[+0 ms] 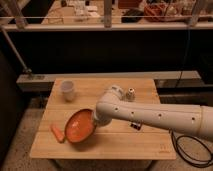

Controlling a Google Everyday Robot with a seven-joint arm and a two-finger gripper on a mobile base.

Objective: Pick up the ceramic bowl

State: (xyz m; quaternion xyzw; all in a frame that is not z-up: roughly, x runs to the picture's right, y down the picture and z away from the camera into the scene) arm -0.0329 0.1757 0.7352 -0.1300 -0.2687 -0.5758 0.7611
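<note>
My gripper (94,121) sits at the ceramic bowl (79,127)'s right rim, its fingers behind the arm (150,116); they are closed. The bowl is tilted near the table (110,147)'s front-left, with a carrot piece (58,133) just beside it and open wood to its right.

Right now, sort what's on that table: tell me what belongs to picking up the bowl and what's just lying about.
Belongs to the job:
- ceramic bowl, tilted, near the table's front left
- gripper, at the bowl's right rim, behind the arm's end

Just lying about:
- white cup, upright at back left
- small orange carrot-like piece, left of the bowl
- wooden table itself
</note>
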